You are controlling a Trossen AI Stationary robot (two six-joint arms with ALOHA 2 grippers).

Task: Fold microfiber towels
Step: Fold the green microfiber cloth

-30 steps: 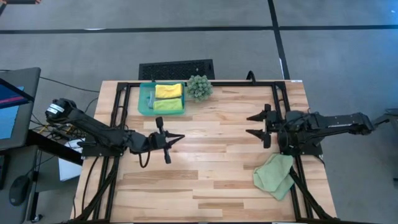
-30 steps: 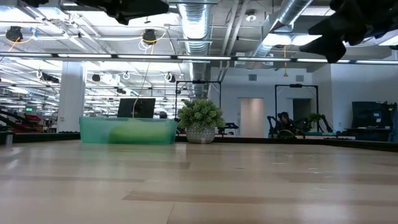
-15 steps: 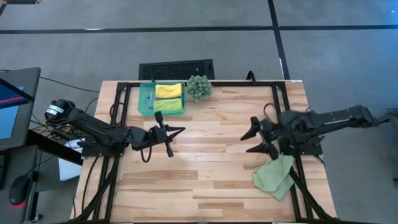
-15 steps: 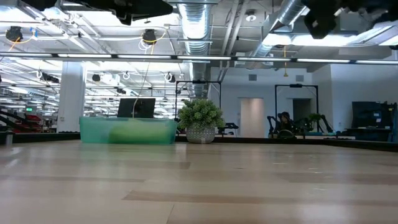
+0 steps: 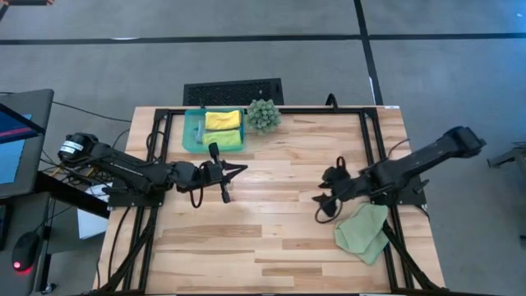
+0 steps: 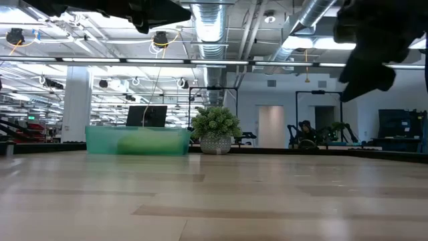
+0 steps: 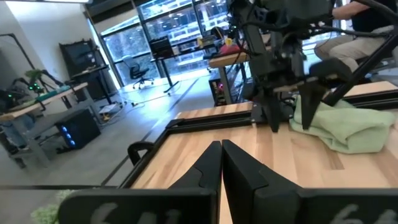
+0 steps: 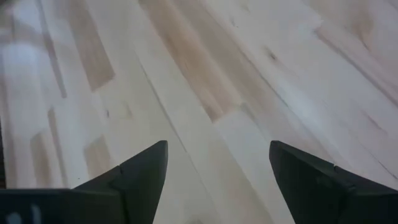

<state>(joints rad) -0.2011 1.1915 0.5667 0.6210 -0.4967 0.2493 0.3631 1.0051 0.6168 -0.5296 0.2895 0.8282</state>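
A pale sage green towel (image 5: 363, 231) lies crumpled on the wood at the table's near right; it also shows in the left wrist view (image 7: 348, 127). A yellow towel (image 5: 223, 120) and a lime green towel (image 5: 223, 139) lie folded in the teal tray (image 5: 191, 131) at the far left. My right gripper (image 5: 322, 205) hangs open and tipped downward over bare wood (image 8: 217, 149), just left of the sage towel and not touching it. My left gripper (image 5: 240, 170) is shut and empty (image 7: 220, 146), held level above the table's left middle, near the tray.
A spiky green plant (image 5: 263, 115) stands beside the tray at the far edge. A black frame rail (image 5: 374, 140) runs along the table's sides, and the sage towel lies partly across it. Bare wood (image 5: 271, 222) spreads between the two grippers.
My right gripper has swung toward the table's near edge and a little left, sunk, tipped downward and rolled, staying open; it now hangs beside the sage towel. My left gripper has drifted slightly toward the far edge, still shut. The towels have not moved.
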